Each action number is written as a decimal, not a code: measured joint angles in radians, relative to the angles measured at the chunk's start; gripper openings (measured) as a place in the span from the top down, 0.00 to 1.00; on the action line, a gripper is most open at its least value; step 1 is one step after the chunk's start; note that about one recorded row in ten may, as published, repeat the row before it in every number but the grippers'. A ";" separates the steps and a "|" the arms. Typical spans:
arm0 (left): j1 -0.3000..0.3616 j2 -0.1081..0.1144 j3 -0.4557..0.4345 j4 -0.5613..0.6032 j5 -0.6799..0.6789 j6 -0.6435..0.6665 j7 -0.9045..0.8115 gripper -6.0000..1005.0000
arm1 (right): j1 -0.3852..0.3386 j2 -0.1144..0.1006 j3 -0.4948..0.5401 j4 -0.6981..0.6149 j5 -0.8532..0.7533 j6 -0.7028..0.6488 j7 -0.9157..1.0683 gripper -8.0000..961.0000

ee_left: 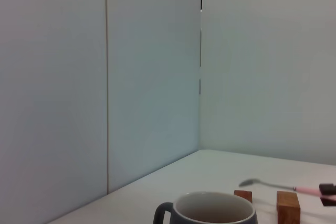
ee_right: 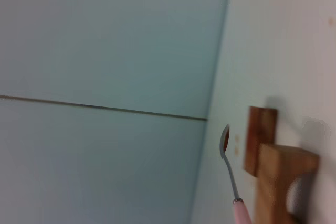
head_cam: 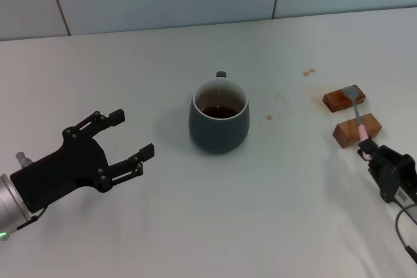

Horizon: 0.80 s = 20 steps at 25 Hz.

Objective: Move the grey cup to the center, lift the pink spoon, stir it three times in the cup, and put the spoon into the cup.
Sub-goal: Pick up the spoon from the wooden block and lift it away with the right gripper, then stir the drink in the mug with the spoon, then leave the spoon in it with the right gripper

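Note:
The grey cup (head_cam: 219, 122) stands upright mid-table with dark liquid inside and its handle to the far side; it also shows in the left wrist view (ee_left: 214, 211). The pink spoon (head_cam: 358, 115) stretches over two wooden blocks, its metal bowl over the far one. My right gripper (head_cam: 366, 147) is shut on the end of its pink handle. In the left wrist view the spoon (ee_left: 273, 185) sits just above the blocks' tops; in the right wrist view (ee_right: 229, 167) it is also clear of them. My left gripper (head_cam: 133, 133) is open and empty, left of the cup.
Two brown wooden blocks (head_cam: 343, 97) (head_cam: 356, 129) sit at the right under the spoon. Small brown stains (head_cam: 309, 71) (head_cam: 268, 117) mark the white table. A tiled wall runs along the back.

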 joint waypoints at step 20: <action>-0.010 0.001 0.032 0.004 0.001 -0.017 -0.017 0.14 | 0.138 0.002 0.273 -0.861 0.007 -0.607 0.006 0.88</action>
